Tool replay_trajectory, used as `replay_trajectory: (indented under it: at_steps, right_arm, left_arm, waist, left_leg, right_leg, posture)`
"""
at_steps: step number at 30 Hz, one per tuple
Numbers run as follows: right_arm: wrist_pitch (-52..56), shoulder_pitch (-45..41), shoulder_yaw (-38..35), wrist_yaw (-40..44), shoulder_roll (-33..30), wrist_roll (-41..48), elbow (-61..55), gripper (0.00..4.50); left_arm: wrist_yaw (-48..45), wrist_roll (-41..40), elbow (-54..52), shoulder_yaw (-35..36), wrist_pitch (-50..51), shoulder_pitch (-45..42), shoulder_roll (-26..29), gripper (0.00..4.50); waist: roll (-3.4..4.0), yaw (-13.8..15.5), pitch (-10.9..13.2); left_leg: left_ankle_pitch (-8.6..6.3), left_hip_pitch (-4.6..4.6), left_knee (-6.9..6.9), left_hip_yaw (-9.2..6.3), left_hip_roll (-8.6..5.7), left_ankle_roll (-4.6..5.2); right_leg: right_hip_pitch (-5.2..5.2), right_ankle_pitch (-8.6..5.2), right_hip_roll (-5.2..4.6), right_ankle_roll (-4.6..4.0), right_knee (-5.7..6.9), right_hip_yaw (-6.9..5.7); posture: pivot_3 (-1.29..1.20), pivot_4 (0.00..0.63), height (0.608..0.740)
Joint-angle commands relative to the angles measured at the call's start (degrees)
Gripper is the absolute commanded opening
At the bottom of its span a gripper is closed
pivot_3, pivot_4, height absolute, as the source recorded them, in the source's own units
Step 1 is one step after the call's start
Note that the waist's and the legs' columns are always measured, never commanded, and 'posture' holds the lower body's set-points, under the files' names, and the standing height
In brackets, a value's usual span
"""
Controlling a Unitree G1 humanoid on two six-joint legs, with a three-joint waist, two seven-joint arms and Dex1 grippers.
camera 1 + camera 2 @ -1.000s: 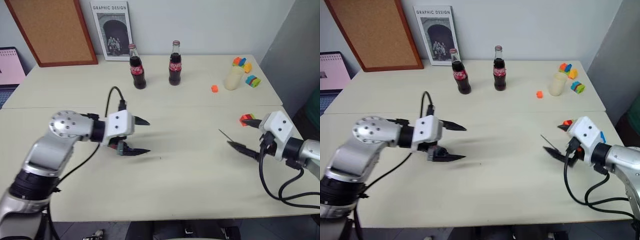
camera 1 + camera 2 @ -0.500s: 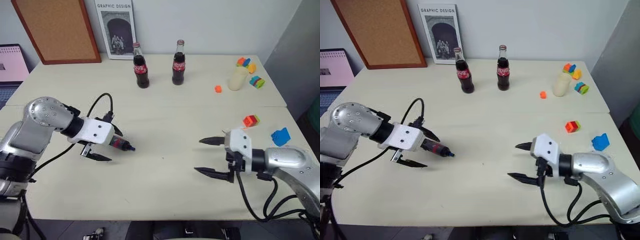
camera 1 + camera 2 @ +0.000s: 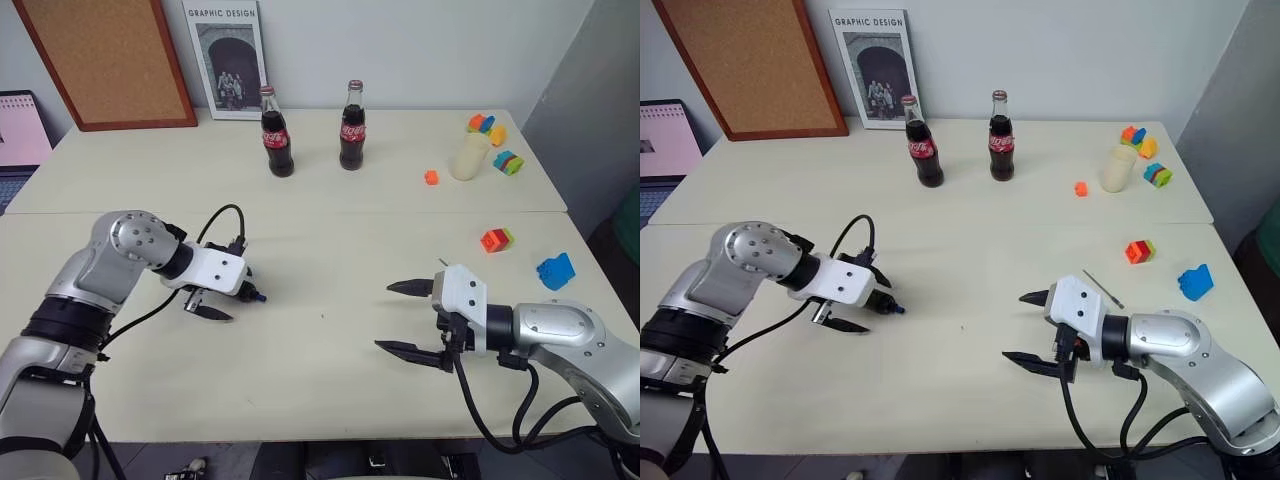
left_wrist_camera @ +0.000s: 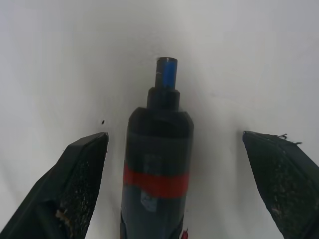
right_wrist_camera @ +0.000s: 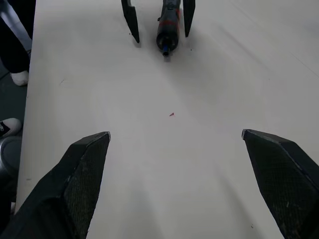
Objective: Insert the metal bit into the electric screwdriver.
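The left gripper (image 3: pixel 854 309) is positioned low over the table (image 3: pixel 970 375) with its fingers spread wide on either side of the electric screwdriver (image 4: pixel 157 167), gripping nothing, toward the table's left side. The right gripper (image 3: pixel 1028 331) hovers near the front edge, fingers likewise apart and empty. The metal bit (image 3: pixel 1103 289) lies flat just behind it, toward the right edge.
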Motion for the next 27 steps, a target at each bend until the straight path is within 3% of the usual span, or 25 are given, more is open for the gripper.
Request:
replay_trajectory:
  at_steps: [1, 6, 20, 27]
  right_arm:
    - [-0.46, 0.75, -0.4, -0.14, -0.45, 0.46, -2.5, 4.46]
    - [-0.79, 1.8, -0.87, 0.09, -0.82, 0.55, -3.16, 4.46]
    - [-0.64, 1.93, -0.8, -0.31, -1.56, 0.39, -4.04, 4.5]
    - [0.07, 1.74, -3.33, 0.09, -2.52, 1.73, -4.16, 4.5]
  left_arm:
    - [1.06, 0.81, 0.47, 0.12, -1.44, -1.47, -0.6, 4.5]
    - [2.64, 3.01, 2.06, -0.88, -4.21, -1.99, -1.27, 4.5]
    - [6.21, 8.02, 7.34, -2.85, -9.94, -1.5, -2.39, 1.68]
    - [4.25, 2.84, 5.33, -0.88, -7.74, -2.72, -4.25, 1.65]
  waist:
    - [0.0, 0.01, 0.0]
    - [0.0, 0.02, -0.01]
    - [0.09, 0.01, -0.12]
    - [0.1, -0.02, -0.13]
  left_leg:
    - [0.0, -0.01, 0.0, 0.0, 0.0, 0.0]
    - [0.0, 0.01, -0.01, 0.0, 0.0, 0.0]
    - [0.07, 0.41, 0.0, 0.01, -0.02, 0.08]
    - [0.07, 0.98, -0.08, 0.06, 0.0, 0.08]
  right_leg:
    - [0.0, 0.0, 0.0, 0.0, -0.01, 0.0]
    - [0.0, 0.0, -0.01, 0.0, 0.0, 0.01]
    - [0.34, 0.23, -0.01, 0.02, 0.07, 0.01]
    - [0.83, 0.23, -0.01, 0.03, 0.03, 0.06]
  posture:
    - [0.0, 0.15, 0.74]
    - [0.0, 0.15, 0.74]
    - [0.0, 0.15, 0.74]
    - [0.0, 0.15, 0.74]
